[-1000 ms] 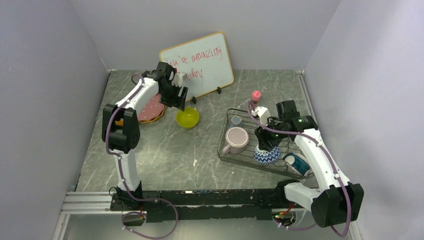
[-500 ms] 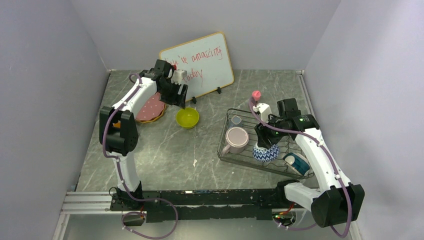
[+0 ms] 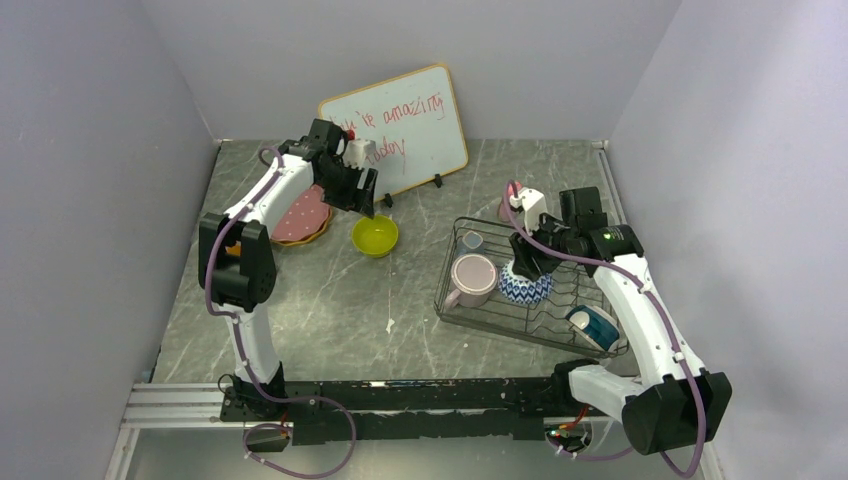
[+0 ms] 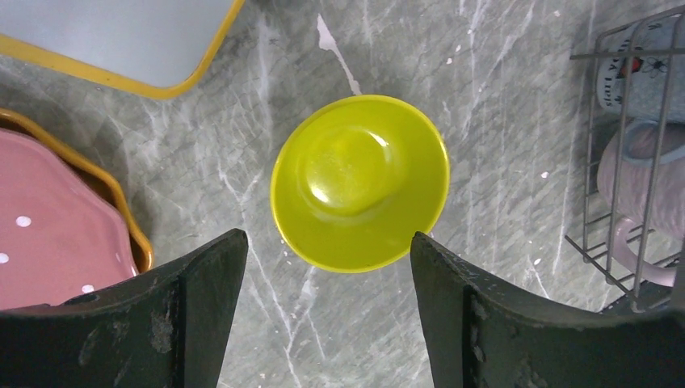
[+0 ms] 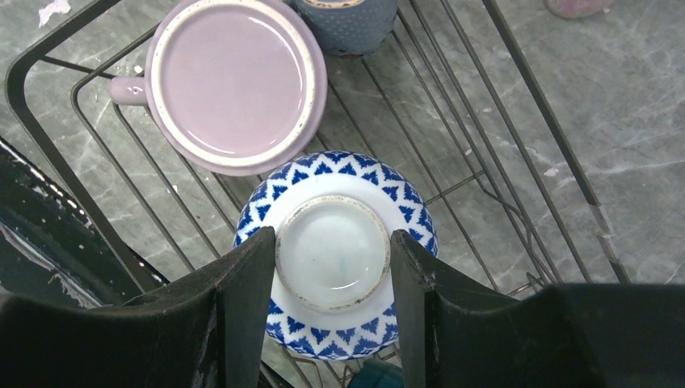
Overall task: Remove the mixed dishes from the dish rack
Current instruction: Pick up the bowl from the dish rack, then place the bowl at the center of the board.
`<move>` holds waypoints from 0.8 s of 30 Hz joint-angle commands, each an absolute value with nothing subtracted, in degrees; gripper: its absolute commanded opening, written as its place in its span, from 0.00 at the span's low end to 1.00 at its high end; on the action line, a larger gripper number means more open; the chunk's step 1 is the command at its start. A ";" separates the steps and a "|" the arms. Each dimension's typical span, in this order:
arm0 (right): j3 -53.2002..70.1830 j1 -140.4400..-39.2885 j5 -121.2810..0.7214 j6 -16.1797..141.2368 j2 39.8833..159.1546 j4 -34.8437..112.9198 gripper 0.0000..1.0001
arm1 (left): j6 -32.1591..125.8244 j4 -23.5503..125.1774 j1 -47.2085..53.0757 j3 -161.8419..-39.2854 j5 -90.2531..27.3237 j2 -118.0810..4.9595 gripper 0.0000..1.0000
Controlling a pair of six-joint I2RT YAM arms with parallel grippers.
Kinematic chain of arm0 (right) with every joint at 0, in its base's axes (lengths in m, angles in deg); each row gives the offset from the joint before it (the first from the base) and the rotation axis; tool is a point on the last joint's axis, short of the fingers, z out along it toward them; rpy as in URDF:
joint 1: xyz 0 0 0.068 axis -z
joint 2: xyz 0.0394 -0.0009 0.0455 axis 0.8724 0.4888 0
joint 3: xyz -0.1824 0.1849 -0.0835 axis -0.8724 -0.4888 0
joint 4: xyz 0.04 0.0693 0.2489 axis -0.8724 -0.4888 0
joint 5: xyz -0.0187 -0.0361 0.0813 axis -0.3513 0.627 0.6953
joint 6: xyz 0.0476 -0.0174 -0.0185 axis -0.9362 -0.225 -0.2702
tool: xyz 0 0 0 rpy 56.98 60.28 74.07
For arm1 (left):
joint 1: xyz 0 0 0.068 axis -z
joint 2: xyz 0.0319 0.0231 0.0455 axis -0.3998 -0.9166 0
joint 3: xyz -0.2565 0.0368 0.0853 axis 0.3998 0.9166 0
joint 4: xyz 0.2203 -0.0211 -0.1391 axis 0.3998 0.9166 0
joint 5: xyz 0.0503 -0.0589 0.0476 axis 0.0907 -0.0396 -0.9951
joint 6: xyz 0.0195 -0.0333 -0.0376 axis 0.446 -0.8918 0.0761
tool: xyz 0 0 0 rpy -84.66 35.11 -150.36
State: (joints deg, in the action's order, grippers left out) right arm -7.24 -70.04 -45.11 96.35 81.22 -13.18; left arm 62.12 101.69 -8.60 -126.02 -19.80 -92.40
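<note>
Closest to me, in the near right corner of the dish rack [image 3: 480, 322], a teal-white bowl [image 3: 592, 325] sat among the wires, close by the right arm. The rack took up the right half of the grey marbled table [image 3: 330, 300].

A little further in, the blue-white patterned bowl [image 3: 525, 290] was upside down in the middle of the rack. The right gripper [image 5: 333, 246] was down on it from above. Its two fingers [image 5: 242, 307] pinched opposite sides of the bowl's white foot ring, so it had hold of that bowl. I could not tell whether the bowl's rim rested on the wires or hung just clear of them.

Just beside it on the left was the lilac mug [image 5: 233, 77], its handle toward the rack's left edge. Beyond the mug, in the rack's far left corner, was a small blue-grey cup [image 3: 472, 240]. A small pink bottle [image 5: 577, 6] stood on the table just outside the rack's far side, partly hidden behind the right wrist.

Over on the left, well apart from the rack, the yellow bowl [image 4: 359, 182] sat upright on the bare table. The left gripper [image 4: 327, 242] hung above it with its fingers spread wide, holding nothing. To the left of that bowl the pink dotted plate [image 4: 48, 242] lay on the orange plate [image 4: 121, 218], whose rim showed around it. At the back stood the whiteboard [image 3: 400, 125] with its red writing, propped at the far end of the table.
</note>
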 commanded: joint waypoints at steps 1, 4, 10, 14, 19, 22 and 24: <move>-4.86 -69.97 -44.80 93.24 80.10 -7.64 0.00 | 62.76 101.30 -8.80 -126.90 -14.39 -88.04 0.79; -4.58 -70.01 -44.81 91.83 79.60 -6.07 0.00 | 62.25 100.02 -8.74 -126.01 -8.39 -86.62 0.78; -3.42 -69.97 -45.20 90.10 77.93 -4.07 0.00 | 61.92 98.19 -6.52 -124.76 -0.14 -84.61 0.78; -2.64 -69.97 -45.25 89.85 77.28 -4.23 0.00 | 62.09 97.35 -4.42 -125.03 2.09 -83.89 0.78; -3.39 -69.97 -42.71 87.86 76.37 -0.96 0.00 | 57.75 91.84 -3.32 -123.27 8.90 -82.74 0.78; -3.83 -69.97 -39.62 85.52 76.23 2.37 0.00 | 50.69 85.42 -2.29 -120.99 14.93 -82.41 0.78; -4.30 -70.02 -37.58 83.75 76.10 5.17 0.00 | 45.23 80.21 -1.03 -119.36 19.36 -82.61 0.78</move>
State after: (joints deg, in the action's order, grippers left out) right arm -5.80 -70.04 -43.06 87.95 77.62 -4.29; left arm 55.12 91.27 -2.55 -121.63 8.13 -85.01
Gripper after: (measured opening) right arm 0.533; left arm 0.779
